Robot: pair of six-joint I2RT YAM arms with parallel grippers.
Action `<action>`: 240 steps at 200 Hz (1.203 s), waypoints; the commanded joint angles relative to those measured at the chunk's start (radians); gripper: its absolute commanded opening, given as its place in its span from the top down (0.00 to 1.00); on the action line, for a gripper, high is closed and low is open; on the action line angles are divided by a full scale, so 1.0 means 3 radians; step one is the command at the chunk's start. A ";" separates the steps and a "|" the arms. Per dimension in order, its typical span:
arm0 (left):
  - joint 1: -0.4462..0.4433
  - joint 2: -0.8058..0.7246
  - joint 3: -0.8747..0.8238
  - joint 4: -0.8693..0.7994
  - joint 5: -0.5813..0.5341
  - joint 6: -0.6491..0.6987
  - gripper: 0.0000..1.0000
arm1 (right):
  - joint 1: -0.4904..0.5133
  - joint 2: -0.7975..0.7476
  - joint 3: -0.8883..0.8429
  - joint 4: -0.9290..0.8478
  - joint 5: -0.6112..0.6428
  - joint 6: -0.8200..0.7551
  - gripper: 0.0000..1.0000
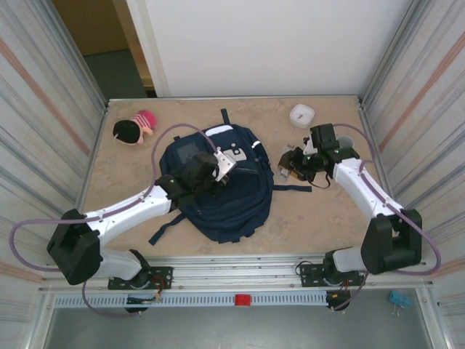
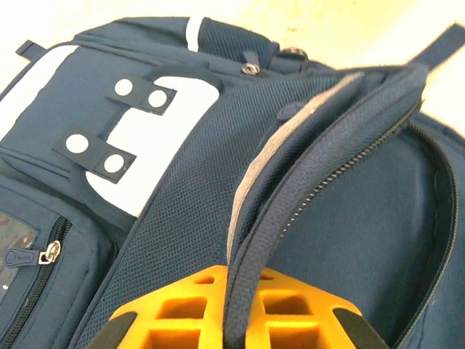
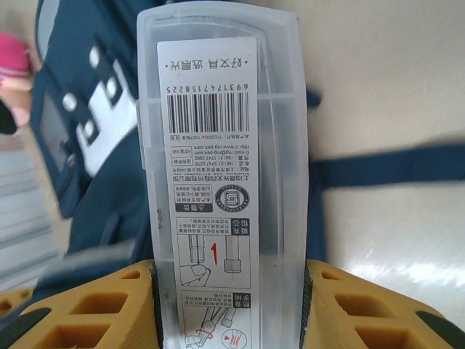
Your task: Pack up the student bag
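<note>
A navy backpack (image 1: 232,207) lay flat in the middle of the bench (image 1: 123,163). The left arm (image 1: 123,211) reached over it, jaws down on its upper part beside a white patch. The right arm (image 1: 356,178) had its jaws just off the backpack's right side, gripping a clear plastic case with a white label. A white tub (image 1: 301,115) sat at the back and a pink-and-black toy (image 1: 134,129) at the far left.

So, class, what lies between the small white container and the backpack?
Nothing. In the top view, the stretch of table between the small white container and the backpack is bare.
</note>
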 commanded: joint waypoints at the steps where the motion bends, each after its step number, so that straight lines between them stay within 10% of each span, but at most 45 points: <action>1: 0.0020 -0.0112 0.0241 0.0335 -0.0027 -0.0410 0.96 | 0.0272 -0.0264 -0.0224 0.0011 -0.0382 0.0481 0.56; 121: 0.0018 -0.0092 0.0270 0.0626 0.0271 -0.0910 0.96 | 0.1143 -0.0040 -0.0506 0.1388 -0.0491 0.1811 0.56; 185: 0.0020 -0.0230 0.0190 0.0680 0.0309 -0.0981 0.95 | 0.1180 0.0510 -0.0358 0.2376 -0.0356 0.2294 0.30; 240: 0.0022 -0.0292 0.0136 0.0633 0.0151 -0.0950 0.94 | 0.1229 0.0248 -0.0386 0.1270 -0.0212 0.1796 0.37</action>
